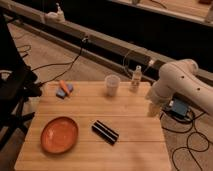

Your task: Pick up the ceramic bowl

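The bowl (59, 134) sits near the front left corner of the wooden table (130, 112). It is wide, shallow and round, almost like a plate, with a glossy orange-brown glaze that looks a little darker at the rim. It lies flat and upright with nothing in it, and it is the largest thing on the table. Nothing touches it.

The nearest thing to the bowl is a black bar-shaped object (105, 132), lying at an angle just to its right. At the back of the table stand a pale cup (112, 85) and a small bottle (136, 79). On the back left is a blue pad (64, 90) with an orange piece on it.

The white arm (180, 82) bends down on the right side. Its gripper (153, 107) hangs at the table's right edge, well apart from the bowl and holding nothing that I can see. From here I cannot tell whether it is open or closed.

A dark chair (12, 87) stands to the left of the table.
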